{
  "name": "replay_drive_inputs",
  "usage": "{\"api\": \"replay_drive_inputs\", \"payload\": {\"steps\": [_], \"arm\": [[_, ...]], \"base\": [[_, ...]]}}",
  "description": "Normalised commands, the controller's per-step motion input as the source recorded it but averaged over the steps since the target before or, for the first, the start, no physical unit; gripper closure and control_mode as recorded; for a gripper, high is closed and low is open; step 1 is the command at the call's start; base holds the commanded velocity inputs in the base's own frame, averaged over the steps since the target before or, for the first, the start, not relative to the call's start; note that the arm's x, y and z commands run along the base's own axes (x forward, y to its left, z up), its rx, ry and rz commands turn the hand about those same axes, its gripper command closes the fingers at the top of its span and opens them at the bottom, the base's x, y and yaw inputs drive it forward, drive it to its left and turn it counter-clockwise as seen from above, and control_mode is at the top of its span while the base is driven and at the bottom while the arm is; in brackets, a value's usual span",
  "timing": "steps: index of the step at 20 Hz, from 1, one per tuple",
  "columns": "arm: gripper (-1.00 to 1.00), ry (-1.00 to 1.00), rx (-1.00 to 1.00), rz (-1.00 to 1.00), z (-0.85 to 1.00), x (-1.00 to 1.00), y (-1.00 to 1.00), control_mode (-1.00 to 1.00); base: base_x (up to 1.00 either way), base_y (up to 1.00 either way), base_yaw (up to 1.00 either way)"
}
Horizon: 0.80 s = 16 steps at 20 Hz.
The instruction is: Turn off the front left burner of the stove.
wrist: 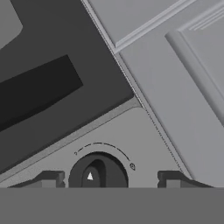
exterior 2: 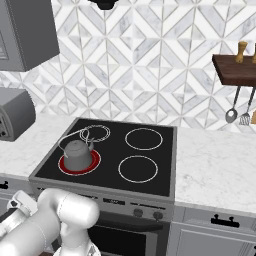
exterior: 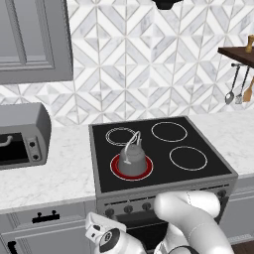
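Observation:
The front left burner (exterior: 131,176) (exterior 2: 75,170) glows red on the black glass top of the stove (exterior: 158,149) (exterior 2: 115,150), under a grey kettle (exterior: 132,159) (exterior 2: 77,153). In the hand view, a dark round knob (wrist: 97,173) with a white pointer mark sits on the stove's grey front panel. My gripper (wrist: 111,180) is open, with one fingertip on each side of the knob and a gap on both sides. From the left base view, my white hand (exterior: 101,234) is low in front of the leftmost knob (exterior: 109,212).
A grey toaster oven (exterior: 22,134) (exterior 2: 15,117) stands on the marble counter to the left. A wooden shelf (exterior: 238,52) (exterior 2: 235,67) with hanging utensils is at the right. The dark oven door window (wrist: 35,87) and a grey cabinet front (wrist: 175,65) border the knob panel.

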Motion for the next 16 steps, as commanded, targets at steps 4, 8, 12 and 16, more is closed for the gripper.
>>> {"api": "replay_drive_inputs", "payload": {"steps": [4,8,12,16], "arm": [[1.0,0.0,0.0,0.0,0.0,0.01,0.0,-1.0],[1.0,0.0,0.0,0.0,0.0,0.0,0.0,-1.0],[1.0,0.0,0.0,0.0,0.0,0.0,-0.01,-1.0],[1.0,-0.01,0.0,0.0,0.0,0.0,-0.06,-1.0]], "base": [[0.0,0.0,0.0],[0.0,0.0,0.0],[0.0,0.0,0.0],[0.0,0.0,0.0]]}}
